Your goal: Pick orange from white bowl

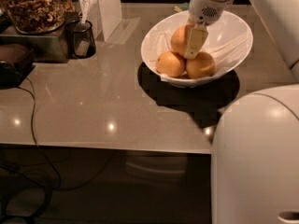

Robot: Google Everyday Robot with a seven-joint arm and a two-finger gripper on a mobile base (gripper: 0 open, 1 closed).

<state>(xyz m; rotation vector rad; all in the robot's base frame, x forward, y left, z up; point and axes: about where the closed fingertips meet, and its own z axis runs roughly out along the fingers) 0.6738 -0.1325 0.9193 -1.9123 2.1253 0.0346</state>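
The white bowl stands on the grey counter at the back right and holds four oranges. The orange, the largest and deepest in tone, lies at the back left of the bowl. Two smaller oranges lie in front of it, one on the left and one on the right. My gripper reaches down into the bowl from above. It sits against the right side of the large orange, just above the gap between the two front oranges. The arm's white wrist hides the bowl's far rim.
A glass jar of granola stands on a metal box at the back left, with a black cup and a white box beside it. A black device trails a cable. The robot's white body fills the lower right.
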